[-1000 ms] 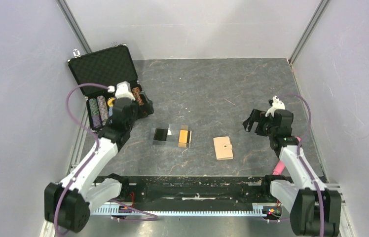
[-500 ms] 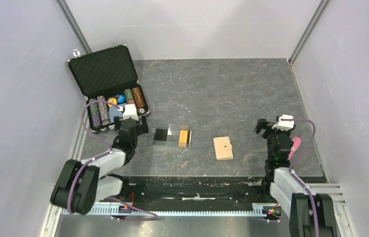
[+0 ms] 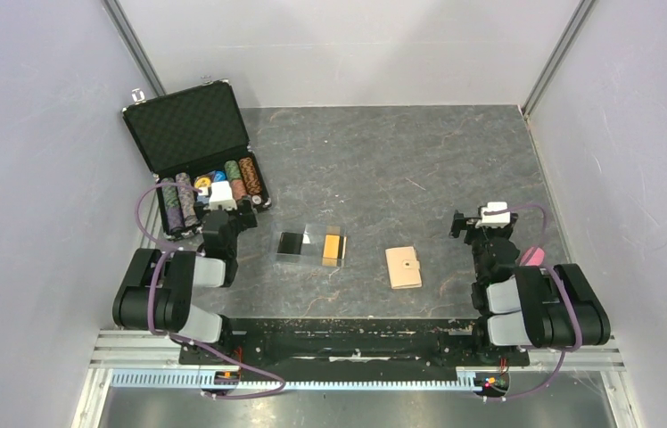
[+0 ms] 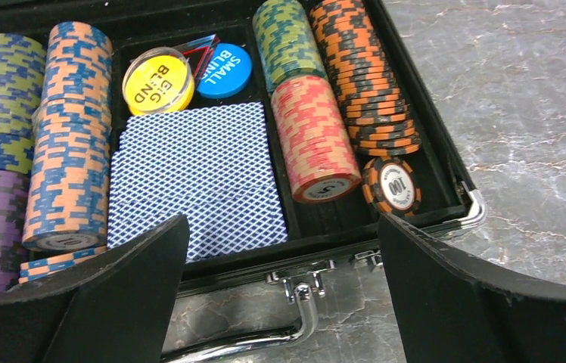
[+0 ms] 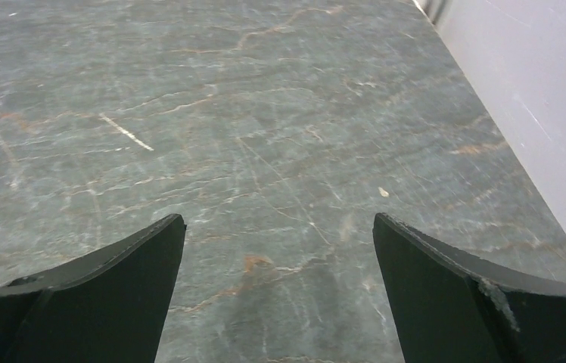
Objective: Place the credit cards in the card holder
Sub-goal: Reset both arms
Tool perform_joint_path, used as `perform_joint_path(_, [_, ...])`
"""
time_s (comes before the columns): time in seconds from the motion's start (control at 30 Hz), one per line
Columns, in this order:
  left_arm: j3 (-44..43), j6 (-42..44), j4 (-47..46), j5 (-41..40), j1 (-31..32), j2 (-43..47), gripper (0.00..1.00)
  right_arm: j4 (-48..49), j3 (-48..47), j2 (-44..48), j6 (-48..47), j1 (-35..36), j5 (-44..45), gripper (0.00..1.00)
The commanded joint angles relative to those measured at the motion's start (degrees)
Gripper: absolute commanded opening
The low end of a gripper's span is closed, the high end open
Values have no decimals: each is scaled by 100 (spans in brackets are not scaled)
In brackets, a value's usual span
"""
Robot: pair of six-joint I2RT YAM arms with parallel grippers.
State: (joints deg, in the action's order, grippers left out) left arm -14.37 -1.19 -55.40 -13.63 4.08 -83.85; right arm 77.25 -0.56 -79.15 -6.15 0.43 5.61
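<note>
Tan card holder (image 3: 403, 267) lies shut on the desk (image 3: 383, 160); cards (image 3: 312, 246) sit apart at its nine o'clock, none visibly inside. Both arms are folded low, jaws of left gripper (image 4: 280, 302) and right gripper (image 5: 276, 302) spread, empty; start or end, unclear.

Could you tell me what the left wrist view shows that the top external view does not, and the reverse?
Only the left wrist view makes legible the BIG BLIND button, the SMALL BLIND button and the 100 chip. Only the top external view shows the clear card holder, the tan wallet and the right gripper. Both show the open poker case and the open left gripper.
</note>
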Motion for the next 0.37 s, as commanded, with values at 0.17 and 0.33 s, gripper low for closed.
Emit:
perform_joint_path(0.17, [-144,32,-443,184,111,-66,100,384,541,31,-378,166,-64,98])
perform_joint_path(0.33, [-134,94,-429,406,102,-44,100,378,531,32,-379,160,-77,98])
